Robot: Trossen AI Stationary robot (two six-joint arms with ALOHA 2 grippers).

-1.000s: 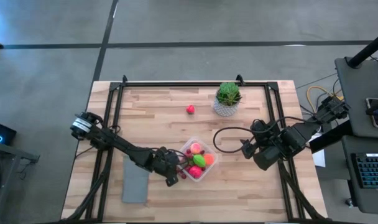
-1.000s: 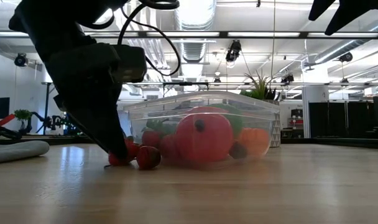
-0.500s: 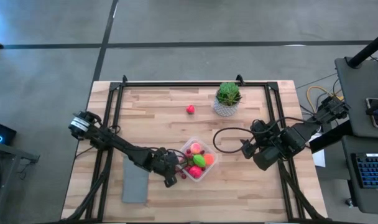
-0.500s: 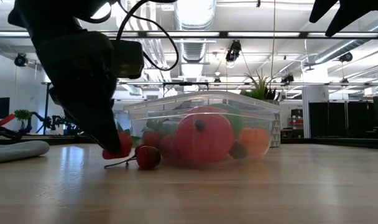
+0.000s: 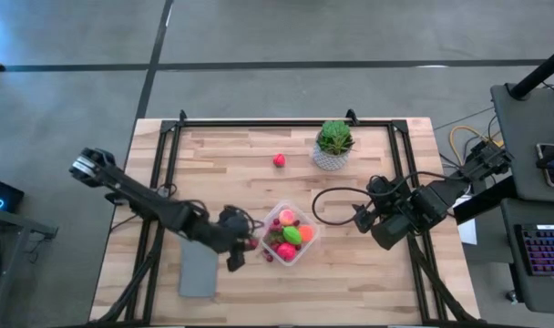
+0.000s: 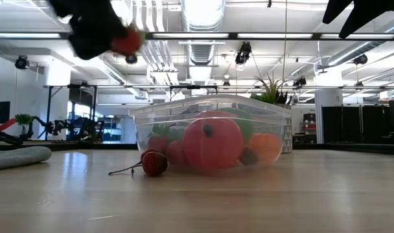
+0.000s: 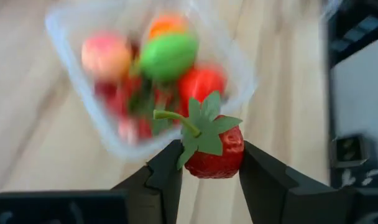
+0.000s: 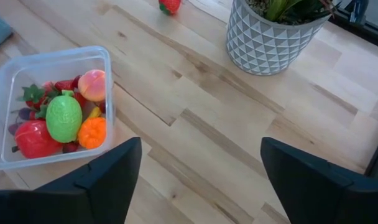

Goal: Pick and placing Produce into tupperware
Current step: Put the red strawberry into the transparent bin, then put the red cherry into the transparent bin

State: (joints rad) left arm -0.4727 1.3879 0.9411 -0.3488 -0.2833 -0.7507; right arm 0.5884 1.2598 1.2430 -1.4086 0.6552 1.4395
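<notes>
Red and glossy, a toy strawberry [image 7: 214, 155] sits pinched between the two fingers of our left gripper [image 7: 207, 171], leaf cap outward, so that the fruit can drop freely when the fingers part. We hold it above the table, just beside the near-left corner of the clear tupperware [image 5: 306, 242], which seems the position for carrying it over the rim. The tupperware already contains a pink piece, a bright green one [image 8: 64, 116], an orange one and several red ones. One more red berry [image 6: 153, 162] lies on the wood, touching or almost touching the box wall, and another red piece [image 5: 279, 160] lies well apart, near the potted plant [image 5: 333, 144]. Our right gripper [image 8: 200, 180] waits wide open and empty to the right of the box. Compared with one second ago, the left gripper has closed on the strawberry and lifted it from the table, while the right arm has not moved.
</notes>
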